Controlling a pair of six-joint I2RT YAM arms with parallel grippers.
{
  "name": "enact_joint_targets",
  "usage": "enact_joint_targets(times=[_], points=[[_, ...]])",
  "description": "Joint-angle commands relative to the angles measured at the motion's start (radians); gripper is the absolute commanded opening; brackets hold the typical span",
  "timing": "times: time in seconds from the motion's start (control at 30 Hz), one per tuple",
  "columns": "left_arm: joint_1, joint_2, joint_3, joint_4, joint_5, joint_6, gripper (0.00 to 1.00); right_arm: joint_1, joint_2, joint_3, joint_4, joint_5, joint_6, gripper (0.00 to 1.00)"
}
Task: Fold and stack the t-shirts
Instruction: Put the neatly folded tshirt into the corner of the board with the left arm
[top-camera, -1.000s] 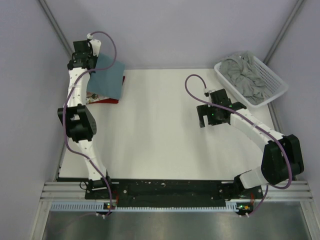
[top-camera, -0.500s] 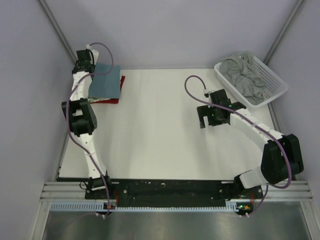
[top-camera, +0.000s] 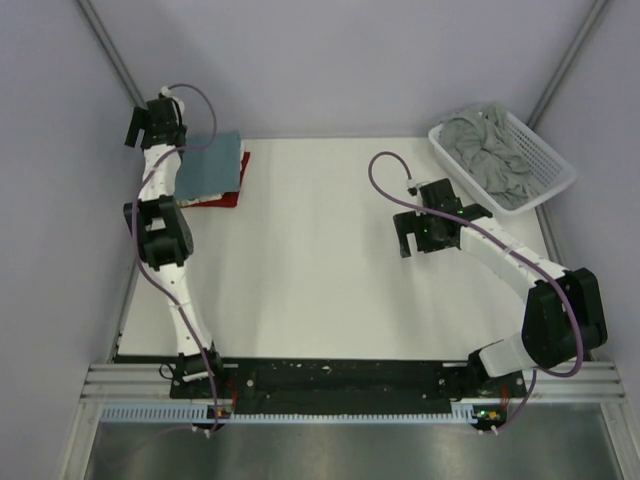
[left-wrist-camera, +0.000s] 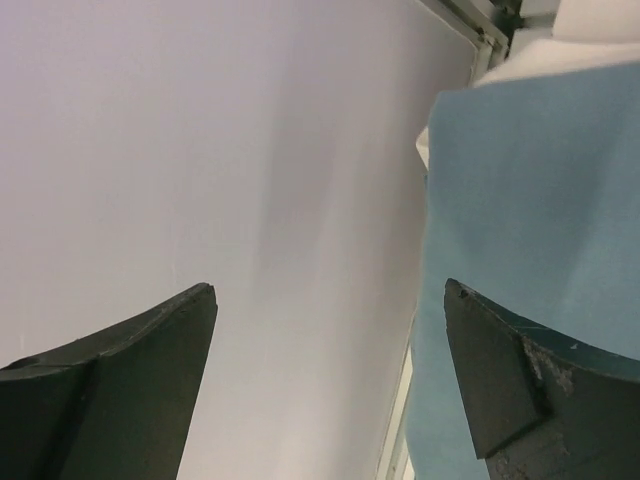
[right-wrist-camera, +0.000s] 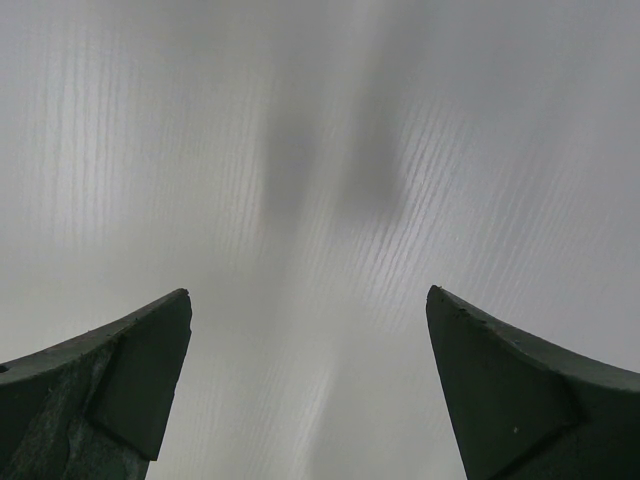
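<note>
White table (top-camera: 330, 270); far-right, basket (top-camera: 552, 152) of crumpled grey shirt (top-camera: 482, 150). Far-left, folded teal shirt (top-camera: 210, 165), near-square, atop dark red shirt (top-camera: 218, 200), the red seen only from above. Left gripper (left-wrist-camera: 328, 290) wide, empty, beside it; right gripper (right-wrist-camera: 310, 295) wide, empty.

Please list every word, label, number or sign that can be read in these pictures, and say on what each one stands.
None: no view shows any readable text.
The teal shirt, red shirt, grey shirt and basket show no lettering.
</note>
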Motion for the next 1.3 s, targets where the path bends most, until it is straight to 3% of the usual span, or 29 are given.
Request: enact_joint_targets(times=[0.0,0.2,0.27,0.4,0.47,0.63,0.8,0.97,1.1,1.17,1.27], points=[[-0.016,-0.177,-0.112,0.052,0.059,-0.038,0.99,-0.009,-0.013,0.041,0.001,-0.011,-0.003,0.99],[-0.096,-0.389,-0.371,-0.037,0.332,-0.061,0.96,-0.009,-0.017,0.035,0.003,-0.017,0.003,0.99],[-0.138,-0.438,-0.457,-0.041,0.368,-0.052,0.85,-0.011,-0.024,0.032,0.003,-0.02,0.004,0.99],[-0.198,-0.478,-0.545,-0.09,0.417,-0.063,0.53,-0.009,-0.031,0.02,0.003,-0.022,0.006,0.99],[-0.263,-0.496,-0.574,-0.133,0.417,-0.076,0.49,-0.011,-0.042,0.008,0.007,-0.017,0.004,0.99],[-0.356,-0.632,-0.747,-0.164,0.51,-0.107,0.55,-0.014,-0.117,-0.092,0.12,0.078,0.016,0.99],[-0.439,-0.833,-1.063,-0.043,0.61,-0.107,0.63,-0.069,-0.27,-0.254,0.352,0.043,0.024,0.99],[-0.441,-1.01,-1.334,0.112,0.698,-0.147,0.73,-0.167,-0.384,-0.422,0.58,0.027,0.061,0.99],[-0.424,-1.128,-1.57,0.335,0.71,-0.188,0.78,-0.242,-0.493,-0.613,0.807,0.049,0.069,0.99],[-0.395,-1.177,-1.692,0.521,0.741,-0.245,0.81,-0.248,-0.537,-0.693,0.913,0.087,0.028,0.99],[-0.383,-1.194,-1.836,0.792,0.646,-0.346,0.94,-0.254,-0.596,-0.811,1.079,0.177,-0.01,0.99]])
